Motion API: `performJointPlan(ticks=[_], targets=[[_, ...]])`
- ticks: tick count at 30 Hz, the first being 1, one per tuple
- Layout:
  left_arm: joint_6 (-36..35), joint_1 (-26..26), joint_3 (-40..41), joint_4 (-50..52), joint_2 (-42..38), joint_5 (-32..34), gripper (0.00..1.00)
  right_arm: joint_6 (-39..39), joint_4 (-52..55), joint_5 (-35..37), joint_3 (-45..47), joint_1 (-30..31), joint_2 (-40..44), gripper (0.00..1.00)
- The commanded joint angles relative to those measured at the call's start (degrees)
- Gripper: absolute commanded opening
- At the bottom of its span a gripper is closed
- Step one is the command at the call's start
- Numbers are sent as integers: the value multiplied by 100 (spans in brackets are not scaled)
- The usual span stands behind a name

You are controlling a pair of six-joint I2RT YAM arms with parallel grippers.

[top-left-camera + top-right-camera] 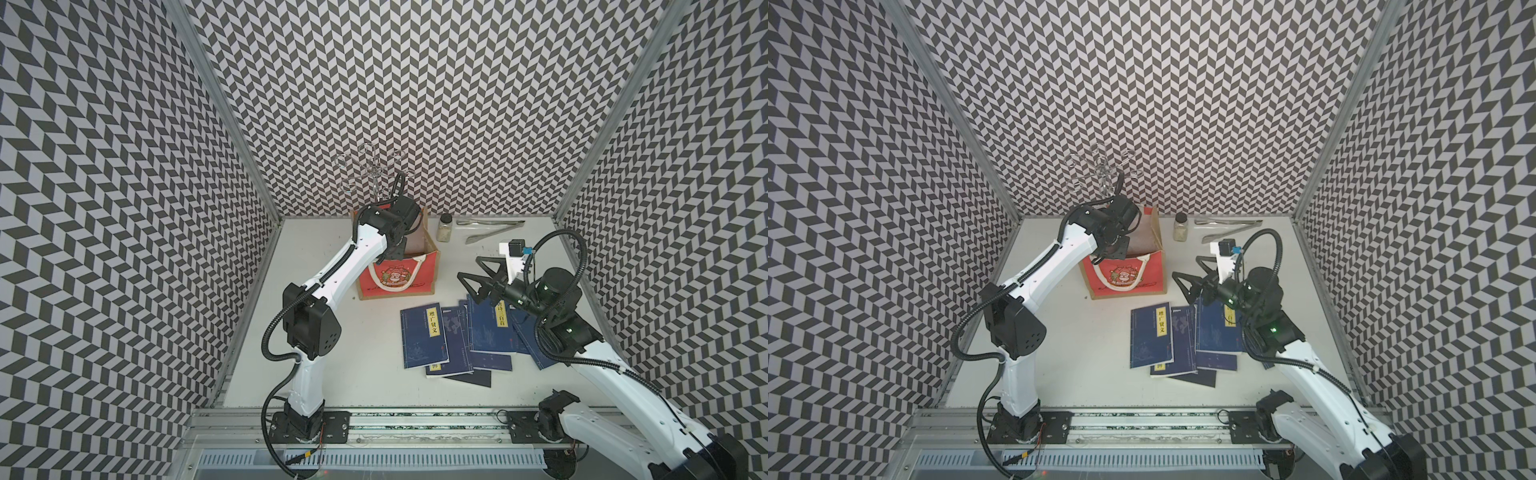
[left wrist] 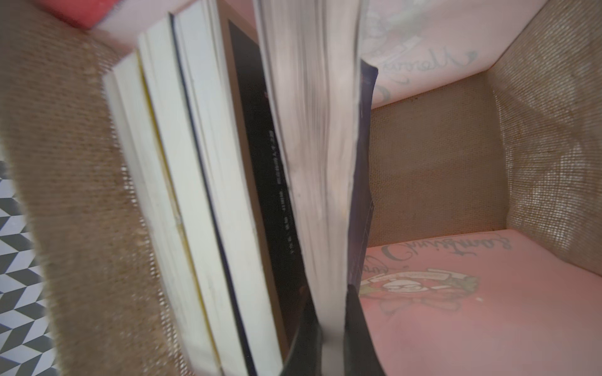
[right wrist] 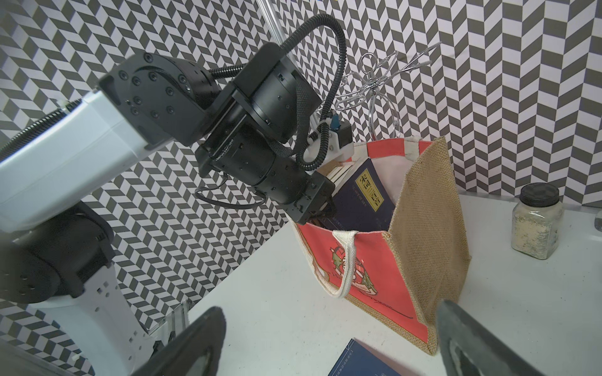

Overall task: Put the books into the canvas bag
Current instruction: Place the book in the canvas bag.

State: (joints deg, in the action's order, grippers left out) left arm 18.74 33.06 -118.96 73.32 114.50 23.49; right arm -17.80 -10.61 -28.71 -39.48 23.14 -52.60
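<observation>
Left fingers [image 2: 361, 325] are pinching a navy book [image 3: 351, 208] by its page edge inside the canvas bag [image 1: 419, 272], beside other books [image 2: 182, 162] standing there. Right fingers [image 3: 211, 328] are hanging spread wide above the loose navy books [image 1: 424, 332] lying on the counter [image 1: 332, 374]. The bag is standing near the back wall [image 1: 415, 104].

In a top view, the white table [image 1: 353, 374] carried a red canvas bag [image 1: 399, 280] standing upright just above frame centre. Navy books [image 1: 424, 336] lay flat and overlapping, below and right of it. A lidded jar [image 1: 444, 227] stood beside metal tongs [image 1: 486, 223] along the far edge.
</observation>
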Motion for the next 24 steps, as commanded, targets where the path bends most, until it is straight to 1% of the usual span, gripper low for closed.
performJointPlan(ticks=[1, 5, 8, 13, 16, 17, 20, 24], targets=[[33, -112, -204, -168, -12, 32, 4, 101, -175, 51, -7, 50, -10, 100], [-4, -183, -189, -232, -66, -52, 16, 111, -161, 50, -37, 51, -29, 100], [-35, -240, -182, -275, -119, -105, 17, 117, -165, 46, -51, 59, -65, 99], [-108, -282, -197, -441, -247, -236, 30, 145, -115, 54, -53, 68, -67, 99], [-149, -299, -312, -506, -322, -334, 31, 174, -53, 96, -52, 68, -40, 99], [-156, -302, -373, -506, -343, -361, 33, 181, -45, 102, -55, 66, -32, 99], [-185, -302, -528, -544, -504, -462, 34, 204, 8, 133, -36, 67, -40, 99], [-246, -305, -446, -799, -942, -848, 35, 189, 33, 143, 65, 68, -49, 99]])
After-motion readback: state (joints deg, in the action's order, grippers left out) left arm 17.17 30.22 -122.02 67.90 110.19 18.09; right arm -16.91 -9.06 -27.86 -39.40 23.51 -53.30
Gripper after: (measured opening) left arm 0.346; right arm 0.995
